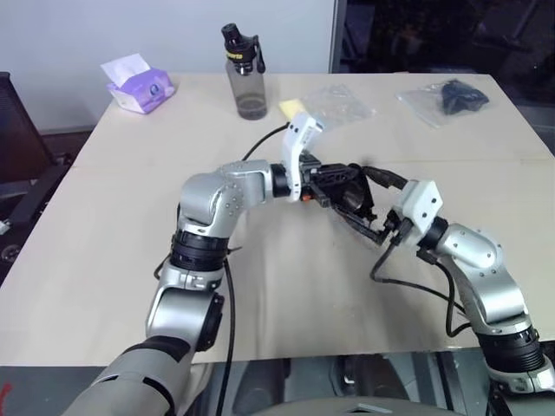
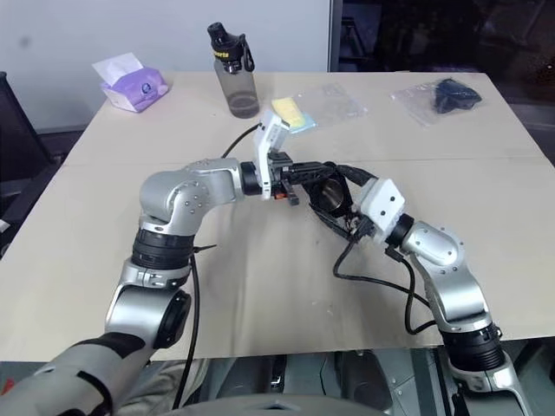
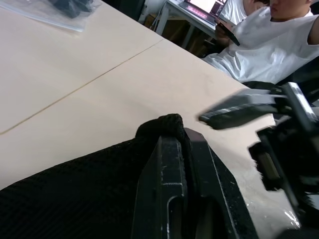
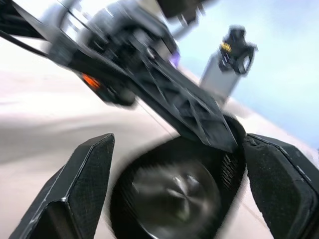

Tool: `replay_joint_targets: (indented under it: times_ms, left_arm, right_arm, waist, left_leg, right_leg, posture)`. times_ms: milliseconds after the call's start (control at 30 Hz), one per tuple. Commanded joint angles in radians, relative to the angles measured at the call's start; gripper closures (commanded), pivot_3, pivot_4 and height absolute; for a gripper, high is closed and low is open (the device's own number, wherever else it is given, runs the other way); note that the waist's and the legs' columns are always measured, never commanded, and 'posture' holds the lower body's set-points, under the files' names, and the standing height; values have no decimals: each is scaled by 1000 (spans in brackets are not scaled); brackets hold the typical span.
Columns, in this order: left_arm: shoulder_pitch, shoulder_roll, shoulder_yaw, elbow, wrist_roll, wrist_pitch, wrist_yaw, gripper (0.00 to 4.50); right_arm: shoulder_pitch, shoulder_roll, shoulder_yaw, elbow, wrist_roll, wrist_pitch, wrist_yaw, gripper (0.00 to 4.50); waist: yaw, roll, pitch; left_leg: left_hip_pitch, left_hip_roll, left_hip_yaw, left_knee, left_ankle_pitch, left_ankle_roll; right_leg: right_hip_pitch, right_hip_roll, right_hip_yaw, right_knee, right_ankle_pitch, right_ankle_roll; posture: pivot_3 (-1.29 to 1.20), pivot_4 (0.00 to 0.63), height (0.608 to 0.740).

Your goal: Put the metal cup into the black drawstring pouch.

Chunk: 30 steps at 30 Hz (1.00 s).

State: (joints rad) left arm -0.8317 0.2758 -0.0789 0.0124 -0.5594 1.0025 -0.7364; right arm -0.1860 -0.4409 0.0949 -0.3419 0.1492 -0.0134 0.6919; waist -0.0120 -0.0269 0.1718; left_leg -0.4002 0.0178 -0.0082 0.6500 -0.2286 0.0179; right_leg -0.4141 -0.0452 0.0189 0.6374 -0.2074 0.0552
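Note:
My left gripper (image 1: 336, 187) is shut on the rim of the black drawstring pouch (image 1: 354, 198), holding it up over the middle of the table. Up close, its fingers (image 3: 172, 169) pinch the black mesh fabric (image 3: 75, 199). The pouch's mouth faces my right gripper (image 4: 178, 140). Inside the mouth sits the metal cup (image 4: 175, 195), shiny with its round end showing. My right gripper (image 1: 375, 227) stands just in front of the pouch, open, with nothing between its fingers.
At the table's far side stand a grey bottle (image 1: 245, 74) with a black cap, a purple tissue pack (image 1: 139, 87), a clear bag (image 1: 334, 106) with a yellow item and another clear bag (image 1: 451, 97) holding something dark. A person in a white shirt (image 3: 269, 45) sits beyond the table.

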Motion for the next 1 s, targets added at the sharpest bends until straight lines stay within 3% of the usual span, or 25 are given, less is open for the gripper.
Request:
replay_joint_targets:
  times_ms: [33,267,567,633,867,1000]
  left_arm:
    - [1,-9,17,-29,-16,-18,7,4500]
    - [17,-8,26,-45,-24,-6,19,4500]
    - [22,-6,23,-51,-25,-1,36,4500]
    - [24,-1,22,-58,-28,1,37,4500]
    - [34,3,20,-72,-27,-6,50,4500]
    - [33,2,27,-60,-17,-40,48,4500]
  right_arm:
    - [80,-11,-58,60,-53,-189,-37,316]
    - [191,34,-47,117,36,-74,-48,316]
    - [111,185,-53,249,91,154,-154,316]
    - [104,204,-65,260,102,160,-164,1096]
    - [105,215,-98,266,107,162,-201,4447]
    - [99,187,-123,276,79,155,-229,4447]
  waist:
    - [0,0,0]
    - [-5,0,0]
    - [-2,0,0]
    - [-1,0,0]
    - [-2,0,0]
    - [-2,0,0]
  left_leg:
    - [0,0,0,0,0,0]
    - [0,-1,3,0,0,0]
    - [1,0,2,1,0,0]
    - [1,0,2,1,0,0]
    - [0,-1,2,0,0,0]
    - [0,-1,2,0,0,0]
  right_leg:
    - [0,0,0,-1,0,0]
    - [0,-1,3,-1,2,-3]
    - [0,0,3,0,0,-6]
    - [0,0,3,0,1,-6]
    - [0,-1,3,-1,2,-4]
    - [0,-1,2,0,1,-3]
  posture:
    - [0,150,740]
    - [0,150,740]
    - [0,150,740]
    - [0,150,740]
    - [0,150,740]
    - [0,150,740]
